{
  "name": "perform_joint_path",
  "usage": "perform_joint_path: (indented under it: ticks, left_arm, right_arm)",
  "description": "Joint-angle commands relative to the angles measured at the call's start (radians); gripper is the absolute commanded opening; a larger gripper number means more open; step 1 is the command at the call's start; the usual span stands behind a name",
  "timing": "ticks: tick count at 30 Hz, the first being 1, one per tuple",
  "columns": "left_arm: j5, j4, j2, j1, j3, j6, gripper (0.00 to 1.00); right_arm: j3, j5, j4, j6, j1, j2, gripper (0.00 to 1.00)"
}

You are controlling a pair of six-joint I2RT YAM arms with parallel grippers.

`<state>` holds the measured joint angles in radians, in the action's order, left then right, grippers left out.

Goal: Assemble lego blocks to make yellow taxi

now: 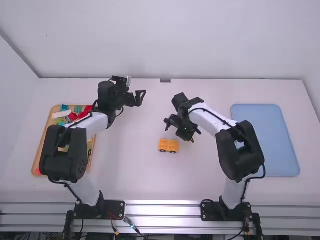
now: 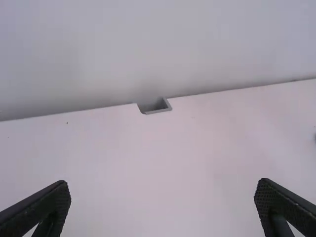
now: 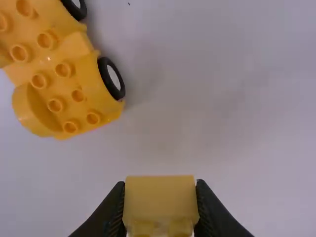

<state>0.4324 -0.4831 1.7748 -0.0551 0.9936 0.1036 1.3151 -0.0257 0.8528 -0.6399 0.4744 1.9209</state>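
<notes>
One yellow car, upright on the table, middle, wheels on, studs bare on top. Right gripper just beyond it, clenched on a yellow block, block apart from car. Left gripper farther back and to the left, above table, jaws spread wide, nothing between. Far left: wooden tray of mixed-colour blocks, partly under left arm. Far right: blue tray.
</notes>
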Motion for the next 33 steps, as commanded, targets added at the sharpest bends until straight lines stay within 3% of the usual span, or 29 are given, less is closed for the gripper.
perform_joint_path:
  ticks: [1,18,19,20,21,22,28,33]
  left_arm:
    - [-0.004,0.008,0.007,0.006,-0.005,-0.050,0.99]
    - [-0.004,0.031,0.007,0.039,-0.005,-0.041,0.99]
    - [-0.003,0.031,0.007,0.037,-0.006,-0.041,0.99]
    - [-0.003,0.030,0.007,0.036,-0.005,-0.041,0.99]
    - [-0.003,0.030,0.007,0.036,-0.005,-0.041,0.99]
    - [-0.004,0.031,0.007,0.036,-0.005,-0.041,0.99]
    - [-0.004,0.045,0.007,0.036,-0.006,-0.041,0.99]
    - [0.075,0.108,0.007,0.037,-0.006,-0.076,0.99]
  right_arm:
    - [-0.037,0.026,-0.014,-0.034,-0.019,-0.026,0.00]
    - [-0.173,0.048,-0.078,-0.099,-0.023,-0.026,0.00]
    - [-0.175,0.048,-0.085,-0.099,-0.023,-0.026,0.08]
    - [-0.176,0.048,-0.090,-0.092,-0.021,-0.026,0.70]
    - [-0.176,0.048,-0.090,-0.092,-0.021,-0.026,0.70]
    - [-0.173,0.043,-0.089,-0.078,-0.023,-0.026,0.99]
    - [-0.093,0.038,-0.077,-0.026,-0.030,-0.033,0.99]
    - [-0.073,0.096,-0.077,-0.042,-0.051,-0.145,0.99]
